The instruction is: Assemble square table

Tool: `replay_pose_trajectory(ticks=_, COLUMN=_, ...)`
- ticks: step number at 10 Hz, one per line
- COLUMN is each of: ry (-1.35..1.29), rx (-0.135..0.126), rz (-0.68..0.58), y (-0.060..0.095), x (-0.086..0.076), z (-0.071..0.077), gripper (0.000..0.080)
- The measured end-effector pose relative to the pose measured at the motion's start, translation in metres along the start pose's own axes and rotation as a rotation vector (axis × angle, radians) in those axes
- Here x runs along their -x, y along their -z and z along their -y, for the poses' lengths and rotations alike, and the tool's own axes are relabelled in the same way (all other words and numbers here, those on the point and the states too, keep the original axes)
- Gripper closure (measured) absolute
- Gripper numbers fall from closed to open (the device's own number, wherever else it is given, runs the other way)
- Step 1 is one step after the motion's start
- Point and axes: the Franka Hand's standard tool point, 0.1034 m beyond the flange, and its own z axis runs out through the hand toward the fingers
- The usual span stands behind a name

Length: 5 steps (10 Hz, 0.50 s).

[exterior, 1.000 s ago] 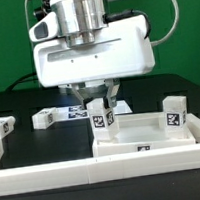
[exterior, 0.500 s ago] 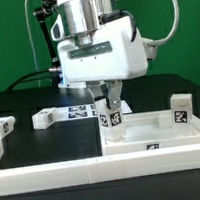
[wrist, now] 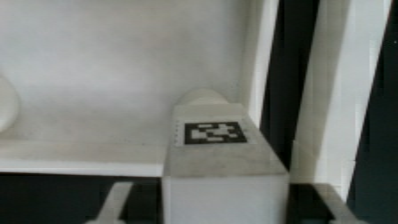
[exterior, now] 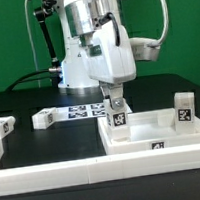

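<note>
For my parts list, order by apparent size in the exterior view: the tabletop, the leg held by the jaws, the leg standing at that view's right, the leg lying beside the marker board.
1. Tabletop
2. Held leg and standing leg: alike, no ranking.
3. Lying leg: looks smaller, but farther away, so unsure.

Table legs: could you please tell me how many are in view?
4 legs: one at the exterior view's left edge, one lying beside it, one in the jaws at the slab, one upright on its corner.
</note>
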Motion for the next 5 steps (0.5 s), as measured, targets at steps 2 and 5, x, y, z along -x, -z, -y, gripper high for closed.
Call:
replay_pose_trajectory(ticks=2, ry=0.059, rx=0.0, rz=0.0, y=-0.0004, x=0.0007, z=-0.0001, gripper=0.0329)
replay_pose_trajectory(ticks=5, ry=0.313, rx=0.003, rz=-0.002, y=-0.0021, x=0.0057, z=-0.0011, gripper=0.0163)
